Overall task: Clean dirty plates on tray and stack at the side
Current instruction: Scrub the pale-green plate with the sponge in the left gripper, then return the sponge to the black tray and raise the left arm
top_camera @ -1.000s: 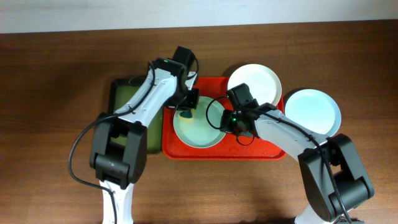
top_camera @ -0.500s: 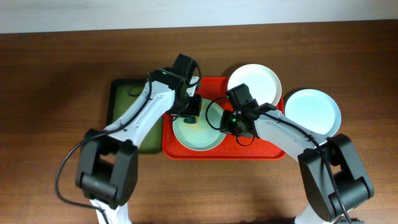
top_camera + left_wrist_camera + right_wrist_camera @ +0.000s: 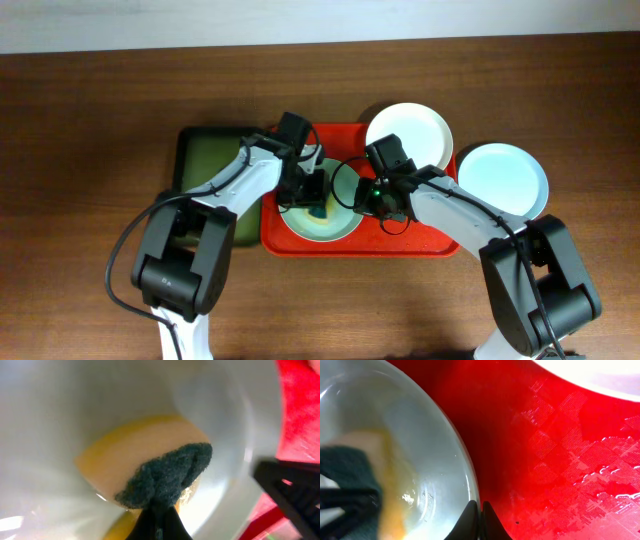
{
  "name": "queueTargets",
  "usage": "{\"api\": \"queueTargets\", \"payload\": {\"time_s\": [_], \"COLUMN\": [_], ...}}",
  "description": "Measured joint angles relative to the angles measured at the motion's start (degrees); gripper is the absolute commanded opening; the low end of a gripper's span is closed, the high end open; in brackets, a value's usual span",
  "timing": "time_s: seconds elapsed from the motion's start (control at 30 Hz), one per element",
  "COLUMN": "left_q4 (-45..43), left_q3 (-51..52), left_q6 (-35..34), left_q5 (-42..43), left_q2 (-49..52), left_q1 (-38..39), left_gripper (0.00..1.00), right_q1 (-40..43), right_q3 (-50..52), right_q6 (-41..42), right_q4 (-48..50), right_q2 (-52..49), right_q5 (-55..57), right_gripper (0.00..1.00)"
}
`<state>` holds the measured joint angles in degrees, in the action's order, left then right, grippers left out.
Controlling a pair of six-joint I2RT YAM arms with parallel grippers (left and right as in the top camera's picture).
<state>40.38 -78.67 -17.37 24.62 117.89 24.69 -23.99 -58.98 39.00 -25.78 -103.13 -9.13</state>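
You're mid-scrub on plate 2 of 3, by my read. L gripper is clenched on a yellow sponge w/ dark scour pad, pressed into the green plate, which sits in the red tray at the L-arm end. R gripper is pinched tight on that plate's rim, steadying it. Blue plate lies off the tray on the table by the R arm, prob. done; no smear visible. White plate overhangs the tray's far corner, likely not cleaned yet. To do: finish green, clean white, stack all three.
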Motion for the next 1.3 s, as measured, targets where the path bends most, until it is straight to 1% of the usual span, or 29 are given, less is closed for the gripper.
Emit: {"api": "queueTargets", "payload": {"time_s": [0.1,0.13,0.17,0.2,0.23,0.27,0.3,0.4,0.43,0.47,0.57,0.63,0.73,0.8,0.83,0.93,1.03,1.07,1.1,1.13,1.17,1.2,1.23,1.27,1.3], "left_q4": [-2.36,-2.29,-1.36,0.96,1.99,3.89,4.94,7.89,8.85,10.21,12.87,12.33,9.18,7.72,7.43,7.1,7.45,8.5,9.25,9.57,9.51,9.38,9.29,9.31,9.57], "left_q3": [0.59,0.57,0.22,-1.14,-2.19,-3.48,-4.87,-6.4,-6.4,-6.4,-6.45,-6.14,-2.32,-0.17,-0.15,-0.15,-0.39,-1.4,-3.58,-5.33,-7.56,-9.35,-10.54,-10.97,-11.19], "left_q6": [0.0,0.04,0.35,0.81,1.31,2.73,3.91,6.67,7.1,8.09,9.44,9.68,9.7,9.7,9.84,10.29,10.34,9.92,8.74,7.34,5.27,3.52,1.99,1.42,1.03], "left_q5": [7.65,8.87,9.44,7.43,5.16,-0.59,-5.35,-15.56,-19.06,-22.69,-30.14,-32.0,-32.63,-32.63,-32.61,-32.68,-32.11,-31.23,-30.16,-28.24,-25.14,-22.86,-21.31,-20.74,-20.2], "left_q2": [1.07,1.27,1.29,1.14,0.72,-0.98,-3.69,-8.83,-9.16,-9.25,-9.25,-9.27,-9.25,-9.25,-9.09,-8.81,-8.81,-8.81,-8.83,-9.11,-10.49,-12.61,-15.69,-17.38,-18.25], "left_q1": [1.88,1.9,1.46,0.35,-0.83,-3.19,-5.73,-7.76,-8.79,-10.54,-15.37,-17.84,-19.3,-19.58,-19.58,-19.58,-19.76,-20.41,-21.86,-23.47,-26.64,-30.49,-35.04,-37.79,-39.95], "left_gripper": [0.0,0.0,0.0,0.0,0.0,0.0,0.0,0.02,0.02,0.02,0.02,0.02,0.03,0.15,0.27,0.5,0.56,0.62,0.68,0.77,0.99,0.99,0.99,0.99,1.0], "right_q1": [0.09,0.37,0.9,1.97,2.67,3.56,3.85,3.89,3.89,3.89,3.87,3.87,3.87,3.8,3.58,1.31,0.68,0.66,0.63,0.48,0.02,-0.81,-1.68,-2.01,-2.05], "right_q3": [0.0,0.0,0.0,0.0,0.0,0.0,0.0,0.0,0.0,0.0,0.0,0.0,0.0,0.0,0.0,0.0,0.0,0.0,0.0,0.0,0.0,0.0,0.0,0.0,0.0], "right_q6": [-0.02,0.02,-0.72,-2.21,-2.86,-3.45,-3.87,-4.9,-5.18,-5.27,-5.38,-5.38,-5.4,-5.35,-5.35,-5.4,-5.42,-5.4,-5.44,-5.6,-5.55,-5.66,-5.66,-5.68,-5.62], "right_q4": [-0.02,-0.04,-0.15,0.04,0.13,0.04,0.09,-0.31,-0.33,-0.33,-0.33,-0.33,-0.35,-0.33,-0.33,-0.24,0.17,0.22,0.22,0.81,1.55,2.36,3.61,4.79,5.2], "right_q2": [0.0,0.0,-0.02,-0.02,0.0,0.0,0.0,0.0,0.0,0.0,0.0,0.0,0.0,0.0,0.0,0.0,0.0,0.0,0.0,-0.02,-0.11,-0.52,-1.38,-1.73,-2.23], "right_q5": [-0.31,-1.14,-3.37,-6.75,-9.27,-12.39,-13.7,-14.34,-14.1,-13.86,-12.5,-11.23,-9.86,-9.25,-8.63,-4.79,-3.34,-3.04,-2.71,-2.64,-2.45,-2.25,-1.99,-1.81,-1.64], "right_gripper": [0.04,0.04,0.1,0.14,0.32,0.52,0.67,0.81,0.81,0.81,0.8,0.79,0.77,0.75,0.75,0.74,0.73,0.69,0.64,0.58,0.47,0.37,0.29,0.19,0.04]}}
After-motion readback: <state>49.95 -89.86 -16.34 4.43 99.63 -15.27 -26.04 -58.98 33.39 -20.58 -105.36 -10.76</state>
